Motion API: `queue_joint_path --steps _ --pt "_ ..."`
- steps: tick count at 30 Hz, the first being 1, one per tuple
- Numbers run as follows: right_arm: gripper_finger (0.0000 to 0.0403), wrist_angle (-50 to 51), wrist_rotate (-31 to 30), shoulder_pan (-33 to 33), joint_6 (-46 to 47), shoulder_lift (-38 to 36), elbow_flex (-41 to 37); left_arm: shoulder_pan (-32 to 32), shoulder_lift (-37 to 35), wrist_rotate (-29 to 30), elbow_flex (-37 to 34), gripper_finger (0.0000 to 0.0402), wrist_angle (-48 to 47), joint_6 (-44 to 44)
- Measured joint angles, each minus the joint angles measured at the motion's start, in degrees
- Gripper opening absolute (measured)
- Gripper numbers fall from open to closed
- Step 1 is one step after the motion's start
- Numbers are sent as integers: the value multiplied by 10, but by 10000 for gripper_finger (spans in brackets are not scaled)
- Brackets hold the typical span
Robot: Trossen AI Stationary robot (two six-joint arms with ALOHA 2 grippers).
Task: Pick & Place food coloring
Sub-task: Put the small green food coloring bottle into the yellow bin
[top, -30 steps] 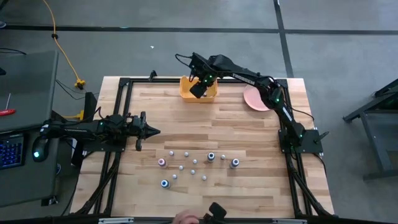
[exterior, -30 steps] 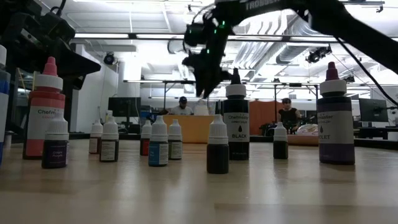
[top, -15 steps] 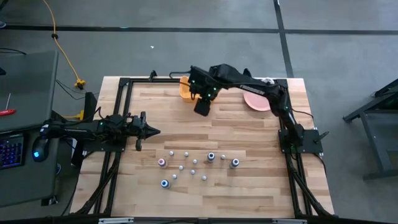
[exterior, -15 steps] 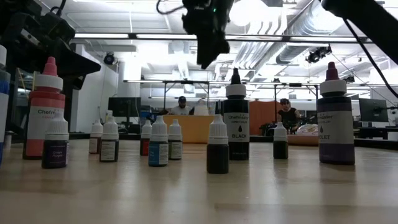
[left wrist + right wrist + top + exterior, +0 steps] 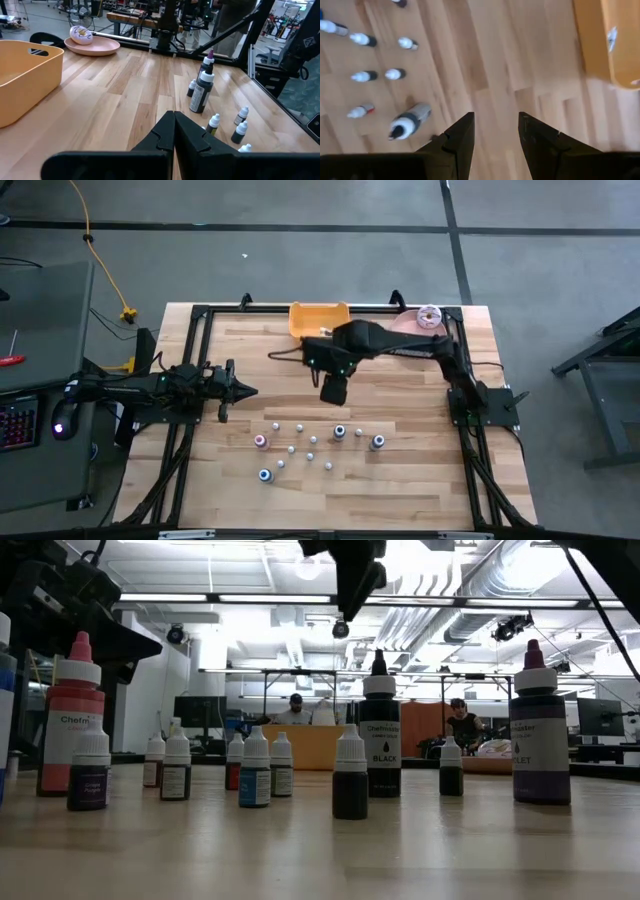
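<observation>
The food coloring (image 5: 313, 442) bottles stand upright on the tabletop (image 5: 400, 480), just ahead of and below the right gripper (image 5: 333, 391), whose empty jaws are parted, nearer than the left arm.

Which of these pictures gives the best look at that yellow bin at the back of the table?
The left wrist view: the yellow bin fills the picture's side, with its wall, rim and handle cutout plain. The high view shows it whole but small, from above. The right wrist view catches only a blurred corner. In the low view, bottles stand before it.
</observation>
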State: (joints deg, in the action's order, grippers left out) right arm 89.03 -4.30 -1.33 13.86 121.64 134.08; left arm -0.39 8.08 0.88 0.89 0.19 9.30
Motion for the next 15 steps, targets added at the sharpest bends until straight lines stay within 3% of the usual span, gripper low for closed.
queue_joint_path --steps 4,10,15 --pt "142 10 2 27 47 0 0 0 0 0 0 1 0 0" --pt "142 10 50 53 95 0 -2 0 0 0 0 1 0 0" --pt "142 9 62 67 130 -23 -62 0 0 0 0 1 0 0"
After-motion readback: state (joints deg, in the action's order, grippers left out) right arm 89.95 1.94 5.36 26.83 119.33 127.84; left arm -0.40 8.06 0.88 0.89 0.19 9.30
